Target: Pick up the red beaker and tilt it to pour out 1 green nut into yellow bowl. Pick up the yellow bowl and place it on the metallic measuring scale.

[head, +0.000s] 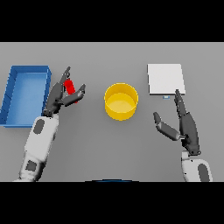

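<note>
Red beaker (71,89) sits between the fingers and thumb of the left hand (59,97), left of the table's middle. Its long axis runs on a slant, from upper left to lower right in the head view; which end is the mouth cannot be told. The left hand's fingers reach up along the beaker's far-left side and the thumb crosses its lower right, but the hand is still open around the beaker.

Furthest left lies a blue tray (13,98), a long open box with its long side running away from the robot. Its right wall is just beside the left forearm and the back of the left hand, leaving little room on that side.

Right of the beaker comes a strip of bare grey table (109,144), then the yellow bowl (121,101) near the centre, upright with its round mouth facing up. Beaker and bowl stand apart, with a clear gap between them.

Further right, toward the far side, the metallic measuring scale (165,79) lies flat as a pale square plate. Open table separates it from the bowl.

The right hand (186,124) is near the scale's front edge, fingers straight and pointing toward the scale, thumb spread toward the bowl, holding nothing. Bare table lies between this hand and the bowl.
</note>
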`<state>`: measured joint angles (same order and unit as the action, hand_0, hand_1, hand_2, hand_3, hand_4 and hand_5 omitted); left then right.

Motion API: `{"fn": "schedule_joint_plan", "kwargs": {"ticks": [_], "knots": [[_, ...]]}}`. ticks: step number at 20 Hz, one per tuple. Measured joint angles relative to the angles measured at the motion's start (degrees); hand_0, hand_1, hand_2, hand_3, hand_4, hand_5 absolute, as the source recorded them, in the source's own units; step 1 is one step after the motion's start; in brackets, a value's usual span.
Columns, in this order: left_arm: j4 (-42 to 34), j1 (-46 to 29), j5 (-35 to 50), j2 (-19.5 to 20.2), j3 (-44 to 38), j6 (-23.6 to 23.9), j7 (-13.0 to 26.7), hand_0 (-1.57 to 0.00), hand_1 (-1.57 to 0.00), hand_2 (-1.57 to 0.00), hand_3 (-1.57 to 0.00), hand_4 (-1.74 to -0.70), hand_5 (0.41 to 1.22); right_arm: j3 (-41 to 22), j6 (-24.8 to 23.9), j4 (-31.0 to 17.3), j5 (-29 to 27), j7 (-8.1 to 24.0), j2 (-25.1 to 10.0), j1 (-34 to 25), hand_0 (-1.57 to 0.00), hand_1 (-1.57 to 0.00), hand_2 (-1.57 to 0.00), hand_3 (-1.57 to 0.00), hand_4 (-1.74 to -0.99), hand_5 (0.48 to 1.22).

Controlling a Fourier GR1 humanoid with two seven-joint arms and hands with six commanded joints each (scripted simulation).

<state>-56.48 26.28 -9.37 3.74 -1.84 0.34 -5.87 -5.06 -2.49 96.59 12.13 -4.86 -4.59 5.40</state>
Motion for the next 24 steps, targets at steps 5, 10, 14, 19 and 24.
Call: {"fn": "schedule_joint_plan", "kwargs": {"ticks": [5, 10, 14, 19, 24], "knots": [[4.94, 2.43, 1.4, -1.12, -2.19, 0.71, -4.43, -0.12, -0.15, -0.18, -0.12, -1.41, 0.75, 0.22, -0.23, -0.02, 0.18, 0.16, -0.3, -0.66, 0.0, 0.0, 0.0, 0.0, -1.26, 0.642], [7.86, 4.7, 1.22, -2.11, -3.44, 3.3, -5.15, -0.99, -1.01, -1.03, -0.93, -1.57, 1.042, 0.14, -0.56, 0.25, 0.48, -0.7, -0.14, 0.28, 0.0, 0.0, 0.0, 0.0, -1.254, 0.645], [8.62, 5.42, -0.39, -1.82, -1.76, 2.58, -6.27, -1.33, -1.34, -1.35, -1.27, -1.52, 1.148, -0.32, -0.84, 0.08, 0.7, -0.17, 0.68, -0.16, 0.0, 0.0, 0.0, 0.0, -1.259, 0.646], [7.12, 5.06, 1.25, -2.6, -2.73, 3.87, -4.84, -1.49, -1.5, -1.5, -1.47, -1.64, 1.132, 0.31, -0.15, 0.67, -0.7, 0.19, 0.33, -0.05, 0.0, 0.0, 0.0, 0.0, -1.262, 0.646], [0.83, 4.47, 2.8, -2.87, -1.59, 6.37, -4.11, -1.55, -1.55, -1.55, -1.54, -1.71, 1.114, -0.42, -0.95, 0.13, 1.29, -0.79, 0.32, 0.17, 0.0, 0.0, 0.0, 0.0, -1.263, 0.652]]}}
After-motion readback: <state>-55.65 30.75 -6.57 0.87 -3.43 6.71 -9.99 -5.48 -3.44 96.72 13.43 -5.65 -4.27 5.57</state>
